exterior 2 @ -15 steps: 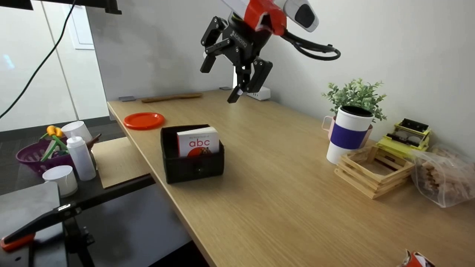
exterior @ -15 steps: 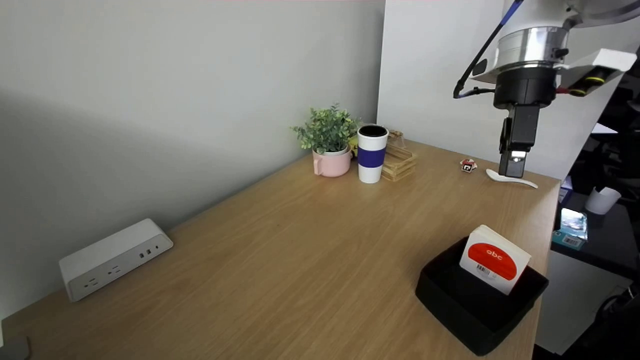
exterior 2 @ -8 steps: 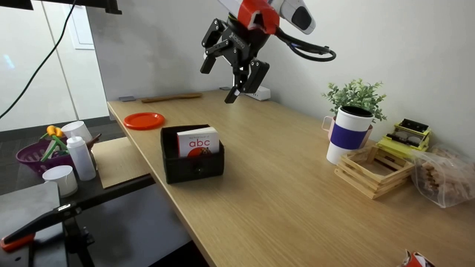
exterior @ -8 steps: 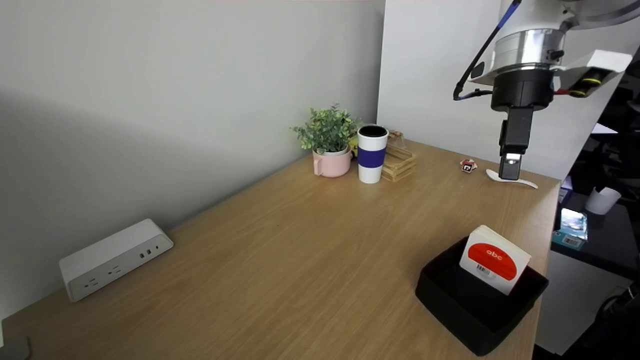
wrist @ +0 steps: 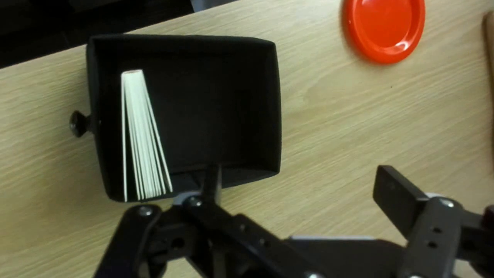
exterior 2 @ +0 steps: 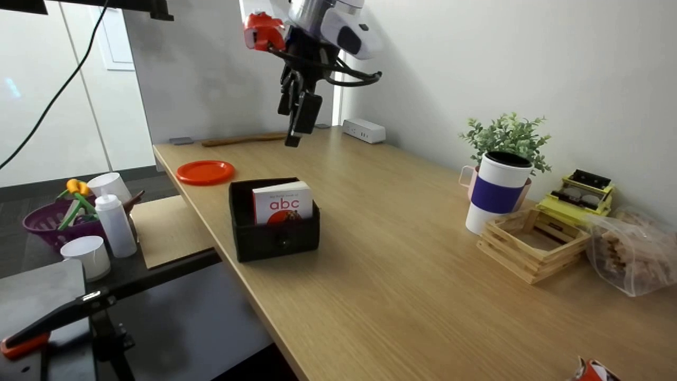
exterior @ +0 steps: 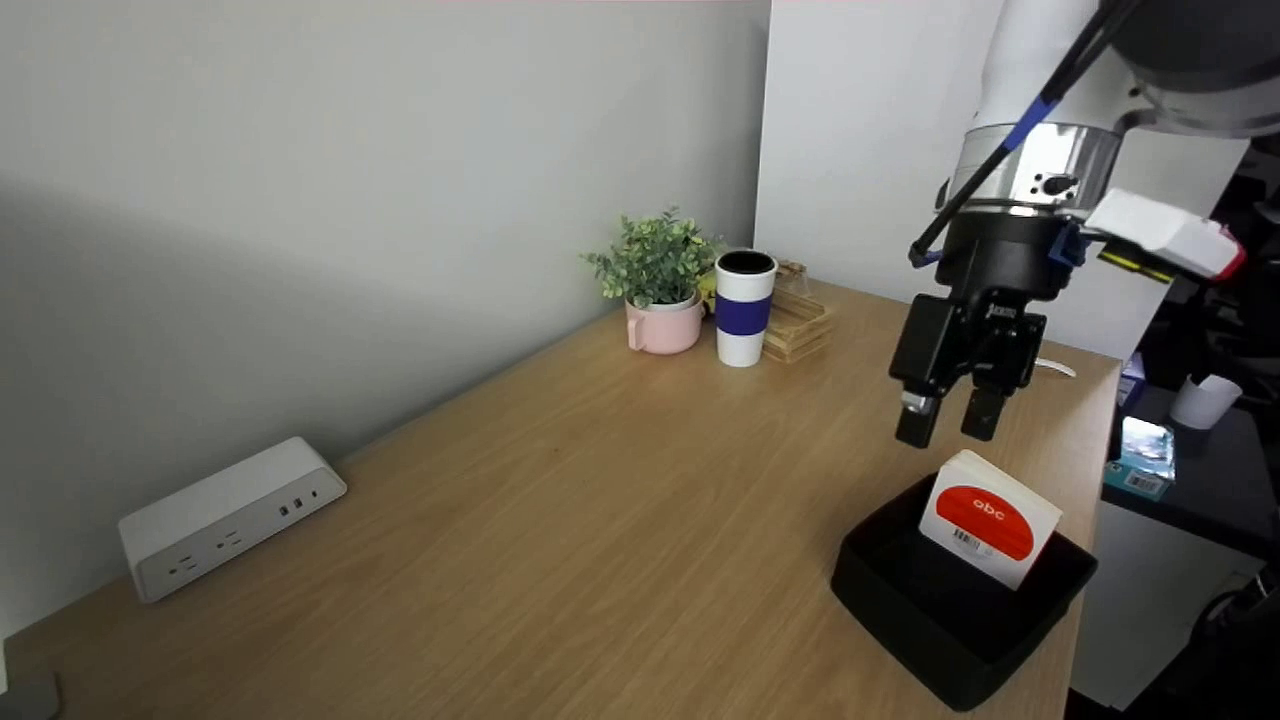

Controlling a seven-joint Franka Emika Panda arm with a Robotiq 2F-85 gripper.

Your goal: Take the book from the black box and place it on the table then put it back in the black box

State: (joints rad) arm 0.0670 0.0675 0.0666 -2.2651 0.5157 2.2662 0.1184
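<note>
The white book (exterior: 990, 520) with a red-orange patch stands on edge, leaning, inside the black box (exterior: 900, 615). Both also show in an exterior view, the book (exterior 2: 284, 203) near the knobbed wall of the box (exterior 2: 277, 241). The box sits on the light wood table (exterior: 600, 500) near its edge. In the wrist view the book's white page edges (wrist: 144, 143) fan slightly at the left of the box (wrist: 277, 112). My gripper (exterior: 950, 420) is open and empty, above the table beside the box. In the wrist view the gripper (wrist: 303, 185) has its left finger overlapping the box's near corner.
A red plate (exterior 2: 205, 172) lies beyond the box, with a wooden stick (exterior 2: 243, 138) farther back. A white power strip (exterior: 235, 515) stands by the wall. A potted plant (exterior: 655, 250), a cup (exterior: 743, 310) and a wooden crate (exterior 2: 534, 243) stand along the wall. A white spoon (exterior: 1055, 367) lies behind the gripper.
My gripper has turned about its wrist and moved lower and closer to the box in an exterior view. It stays open. The book and box have not moved.
</note>
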